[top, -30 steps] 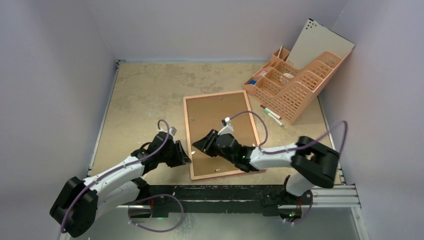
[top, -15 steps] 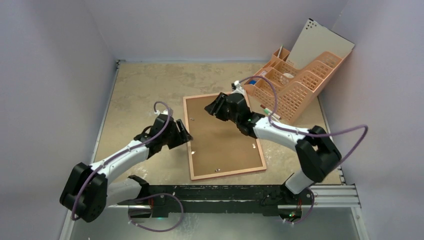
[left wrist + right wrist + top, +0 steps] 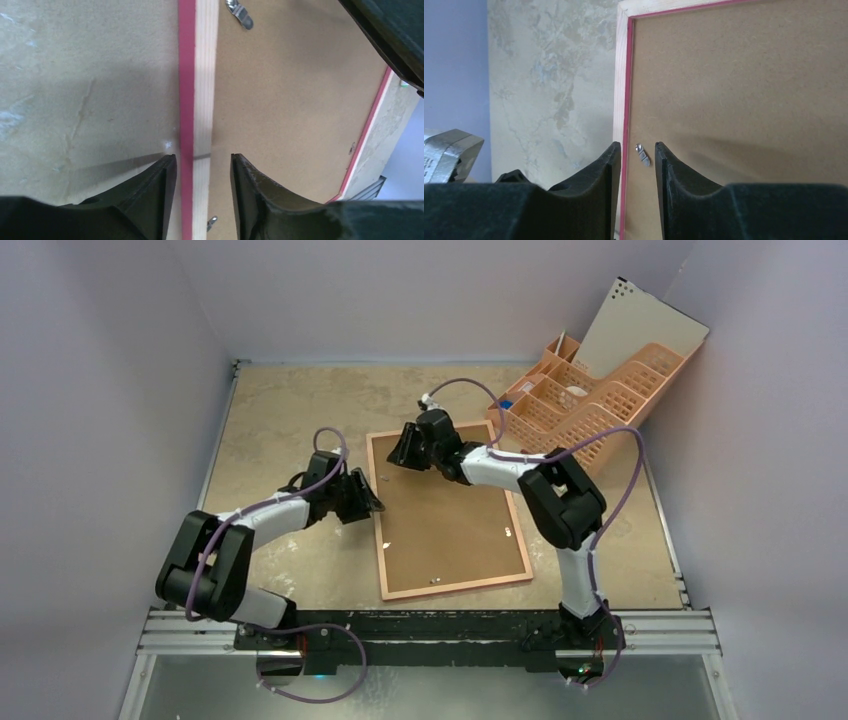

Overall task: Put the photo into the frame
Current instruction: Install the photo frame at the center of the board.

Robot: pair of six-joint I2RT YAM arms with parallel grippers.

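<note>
So the large thin rectangular frame (image 3: 455, 587), bright pink on its edge and pale wood on the side facing up, is lying flat and face down on the beige mottled tabletop (image 3: 290, 410). A plain brown backing board (image 3: 450, 530) sits inside it. All you see is the back, with little metal turn clips (image 3: 642, 154) around the border.

The left pincer (image 3: 368, 502) is at the frame's left rail, about halfway along. In the left wrist view its two black fingers (image 3: 160, 195) are apart and straddle that rail (image 3: 202, 75). There's a visible gap on the board side, so it isn't squeezing anything.

The right pincer (image 3: 398, 453) is over the frame's far left corner, just inside the rail (image 3: 620, 75). Its fingers (image 3: 606, 175) are only a bit apart, and one of the clips shows in the narrow gap between them. Neither finger seems to touch it, so nothing is gripped.

The peach plastic lattice desk organiser (image 3: 590, 420) stands just off the frame's far right corner. A pale perforated panel (image 3: 640, 330) leans up out of it, on the side away from the frame.
</note>
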